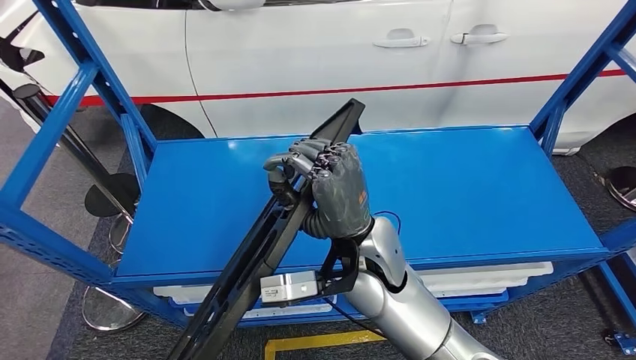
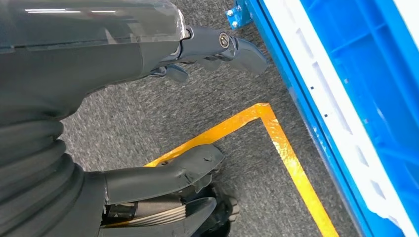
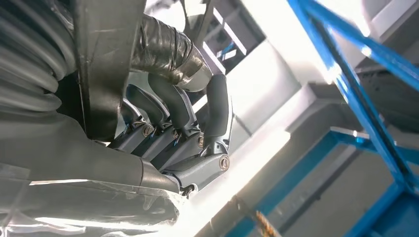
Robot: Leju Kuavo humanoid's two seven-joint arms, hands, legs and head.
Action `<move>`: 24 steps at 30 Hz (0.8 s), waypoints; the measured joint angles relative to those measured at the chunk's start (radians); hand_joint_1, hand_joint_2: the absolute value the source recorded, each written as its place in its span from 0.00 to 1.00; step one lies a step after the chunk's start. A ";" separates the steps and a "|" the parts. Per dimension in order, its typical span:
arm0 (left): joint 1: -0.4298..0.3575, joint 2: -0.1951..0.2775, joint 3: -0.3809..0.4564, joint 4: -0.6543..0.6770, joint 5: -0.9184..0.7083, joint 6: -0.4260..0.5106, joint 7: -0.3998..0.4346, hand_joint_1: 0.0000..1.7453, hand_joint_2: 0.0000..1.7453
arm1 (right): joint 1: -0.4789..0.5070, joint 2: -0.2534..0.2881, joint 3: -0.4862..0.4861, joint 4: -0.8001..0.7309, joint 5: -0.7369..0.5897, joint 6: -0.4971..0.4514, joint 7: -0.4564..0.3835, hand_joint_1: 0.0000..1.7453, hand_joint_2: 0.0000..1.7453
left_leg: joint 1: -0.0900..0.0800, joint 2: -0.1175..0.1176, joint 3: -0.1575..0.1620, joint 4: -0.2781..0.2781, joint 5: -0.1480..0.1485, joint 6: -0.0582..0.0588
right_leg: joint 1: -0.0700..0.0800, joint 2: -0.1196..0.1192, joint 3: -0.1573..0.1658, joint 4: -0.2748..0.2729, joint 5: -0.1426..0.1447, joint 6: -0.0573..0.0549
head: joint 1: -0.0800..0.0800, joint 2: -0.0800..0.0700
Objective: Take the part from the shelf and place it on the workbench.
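Mid-frame over shelf [image 1: 465, 187] | right hand [image 1: 330, 184] grips part [image 1: 255, 255] | left hand [image 2: 197, 98] released | lift clear of posts, keep part level.

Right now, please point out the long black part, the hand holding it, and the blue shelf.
long black part [image 1: 247, 259], head view, its shaft below the hand.
right hand [image 1: 337, 187], head view, its back.
blue shelf [image 1: 480, 191], head view, bare top surface.

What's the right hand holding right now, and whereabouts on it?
The right hand grips the long black part around its upper stretch, below its top end, above the blue shelf.
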 joint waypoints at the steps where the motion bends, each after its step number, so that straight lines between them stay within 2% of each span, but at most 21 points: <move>1: 0.000 -0.001 0.000 0.000 0.001 -0.001 0.001 0.00 1.00 | 0.000 0.000 0.001 0.001 -0.014 0.011 -0.003 1.00 1.00 | -0.001 -0.001 -0.002 0.004 -0.002 -0.002 | 0.001 0.000 0.032 -0.062 0.025 -0.003 | 0.000 0.000; 3: 0.001 -0.004 0.000 0.000 0.001 -0.003 0.003 0.00 1.00 | 0.000 0.000 0.002 0.002 -0.031 0.023 -0.006 1.00 1.00 | -0.003 -0.002 -0.007 0.013 -0.004 -0.009 | 0.004 0.001 0.071 -0.145 0.050 -0.009 | 0.000 0.000; 5: 0.002 -0.007 0.000 0.000 0.001 -0.004 0.005 0.00 1.00 | -0.001 0.001 0.003 0.002 -0.038 0.026 -0.006 1.00 1.00 | -0.004 -0.001 -0.012 0.015 -0.003 -0.020 | 0.009 0.004 0.073 -0.159 0.053 -0.015 | 0.000 0.000; 7: 0.003 -0.009 0.000 0.001 0.001 -0.007 0.006 0.00 1.00 | -0.003 0.001 0.003 0.002 -0.043 0.027 -0.006 1.00 1.00 | -0.001 -0.001 -0.016 0.021 -0.010 -0.030 | 0.007 0.004 0.075 -0.169 0.061 -0.027 | 0.000 0.000; 9: 0.003 -0.011 -0.001 0.001 0.000 -0.014 0.008 0.00 1.00 | -0.007 0.002 0.001 0.002 -0.047 0.030 -0.004 1.00 1.00 | 0.003 0.000 -0.040 0.083 -0.058 -0.040 | 0.003 0.000 0.075 -0.178 0.070 -0.039 | 0.000 0.000; 11: 0.003 -0.012 -0.002 0.001 0.000 -0.021 0.012 0.00 1.00 | -0.010 0.003 -0.002 0.002 -0.049 0.036 0.000 1.00 1.00 | 0.009 0.001 -0.085 0.202 -0.125 -0.050 | 0.004 -0.003 0.071 -0.179 0.074 -0.043 | 0.000 0.000; 12: 0.004 -0.013 -0.002 0.001 -0.001 -0.024 0.014 0.00 1.00 | -0.010 0.003 -0.004 0.002 -0.048 0.038 0.002 1.00 1.00 | 0.011 0.001 -0.101 0.249 -0.145 -0.053 | 0.005 -0.003 0.068 -0.178 0.075 -0.043 | 0.000 0.000; 13: 0.004 -0.014 -0.003 0.001 -0.001 -0.026 0.015 0.00 1.00 | -0.010 0.003 -0.005 0.002 -0.047 0.038 0.004 1.00 1.00 | 0.013 0.001 -0.103 0.266 -0.147 -0.055 | 0.006 -0.004 0.064 -0.177 0.077 -0.042 | 0.000 0.000; 14: 0.003 -0.014 -0.004 0.001 -0.001 -0.028 0.015 0.00 1.00 | -0.010 0.003 -0.007 0.002 -0.043 0.036 0.005 1.00 1.00 | 0.014 0.001 -0.087 0.246 -0.131 -0.056 | 0.006 -0.004 0.061 -0.175 0.079 -0.041 | 0.000 0.000; 16: 0.000 -0.016 -0.008 0.001 -0.002 -0.030 0.016 0.00 1.00 | -0.010 0.004 -0.013 0.002 -0.013 0.014 0.006 1.00 1.00 | 0.014 0.001 -0.014 0.125 -0.081 -0.052 | 0.006 -0.003 0.057 -0.172 0.082 -0.037 | -0.001 0.000; 17: -0.002 -0.016 -0.010 0.001 -0.002 -0.031 0.017 0.00 1.00 | -0.010 0.004 -0.019 0.002 0.014 -0.007 0.006 1.00 1.00 | 0.012 0.001 0.020 0.065 -0.063 -0.048 | 0.007 -0.003 0.055 -0.170 0.084 -0.033 | 0.000 0.000; 18: -0.004 -0.017 -0.012 0.001 -0.002 -0.031 0.018 0.00 1.00 | -0.009 0.005 -0.026 0.001 0.047 -0.031 0.006 1.00 1.00 | 0.009 0.000 0.041 0.025 -0.053 -0.044 | 0.008 -0.004 0.052 -0.169 0.087 -0.028 | 0.000 0.000; 20: -0.006 -0.018 -0.017 0.001 -0.002 -0.032 0.020 0.00 1.00 | -0.003 0.006 -0.046 0.001 0.102 -0.071 0.009 1.00 1.00 | 0.002 0.000 0.048 0.004 -0.048 -0.033 | 0.007 -0.004 0.049 -0.171 0.095 -0.016 | 0.000 0.000; 22: -0.007 -0.020 -0.023 0.001 -0.002 -0.034 0.022 0.00 1.00 | 0.002 0.005 -0.069 0.003 0.119 -0.085 0.020 1.00 1.00 | 0.003 0.001 0.045 -0.006 -0.034 -0.019 | 0.004 -0.003 0.045 -0.170 0.095 -0.003 | 0.000 0.000; 23: -0.007 -0.021 -0.026 0.001 -0.002 -0.035 0.023 0.00 1.00 | 0.003 0.004 -0.081 0.004 0.118 -0.086 0.028 1.00 1.00 | 0.004 0.002 0.043 -0.012 -0.026 -0.011 | 0.003 -0.002 0.038 -0.157 0.081 0.001 | 0.000 0.000; 24: -0.009 -0.021 -0.029 0.001 -0.002 -0.036 0.024 0.00 1.00 | 0.003 0.003 -0.094 0.006 0.119 -0.086 0.034 1.00 1.00 | 0.005 0.004 0.039 -0.017 -0.018 -0.004 | 0.003 -0.001 0.022 -0.122 0.052 0.005 | 0.000 0.000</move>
